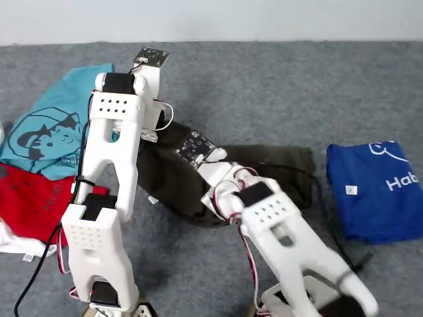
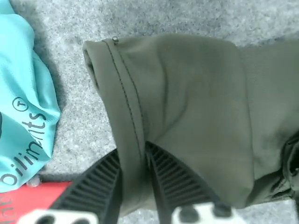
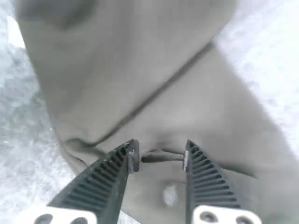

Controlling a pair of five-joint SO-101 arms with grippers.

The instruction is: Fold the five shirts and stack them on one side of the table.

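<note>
The grey worktop (image 1: 264, 72) carries an olive shirt (image 1: 284, 165) at its middle, partly under both arms. A teal shirt (image 1: 53, 125) lies far left, with a red shirt (image 1: 30, 205) touching it, and a folded blue shirt (image 1: 377, 191) lies at the right edge. The left gripper (image 2: 133, 163) is clenched on the olive shirt's hem. The right gripper (image 3: 160, 156) is released, with its tips against the cloth.

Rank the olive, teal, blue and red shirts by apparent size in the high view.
1. olive shirt, though arms cover part of it
2. teal shirt and blue shirt, about alike
3. red shirt
</note>
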